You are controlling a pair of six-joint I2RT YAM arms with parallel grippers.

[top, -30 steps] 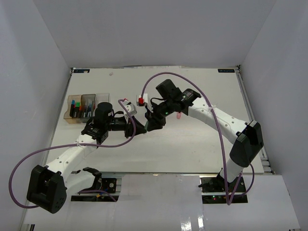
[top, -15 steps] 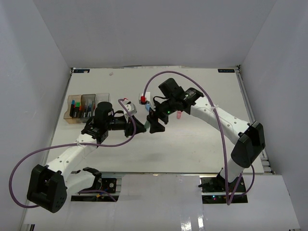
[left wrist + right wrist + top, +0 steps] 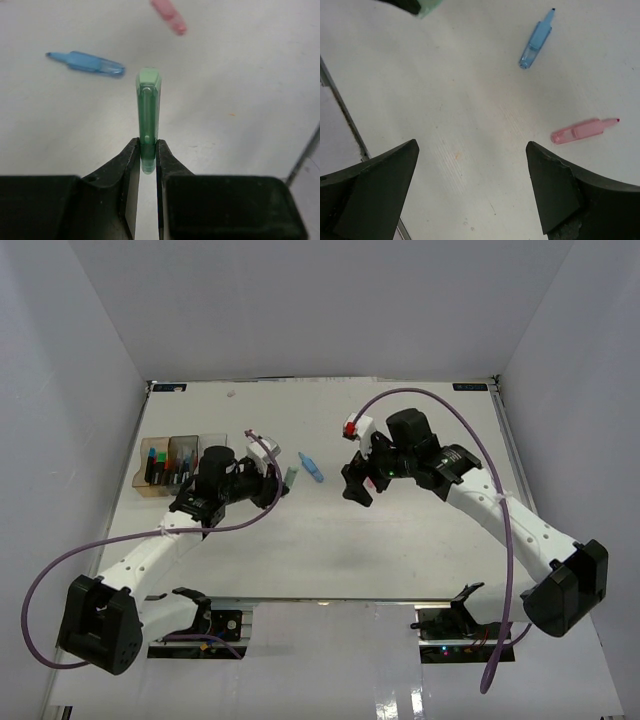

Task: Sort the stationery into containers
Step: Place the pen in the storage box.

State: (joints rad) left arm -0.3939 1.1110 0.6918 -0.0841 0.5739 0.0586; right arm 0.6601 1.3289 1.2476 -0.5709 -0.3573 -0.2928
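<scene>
From above, the left gripper (image 3: 283,485) is clenched on a green piece (image 3: 290,476) over the middle of the tabletop (image 3: 400,550). It is only a short way from the containers (image 3: 141,480) at the left side, which already hold several markers. A blue piece (image 3: 312,467) lies just beside the green one. The right gripper (image 3: 358,483) hangs near, jaws spread, holding nothing.

From the left wrist, the green piece is pinched by its near end and points away. The blue piece and a pink piece (image 3: 170,15) lie loose beyond it.

From the right wrist, the fingers stand wide above the tabletop, with the blue and pink pieces lying apart ahead.

The step in hand looks like carrying the green piece to a container. The next move calls for a swing left and a release over one compartment; which one suits it I cannot tell.
</scene>
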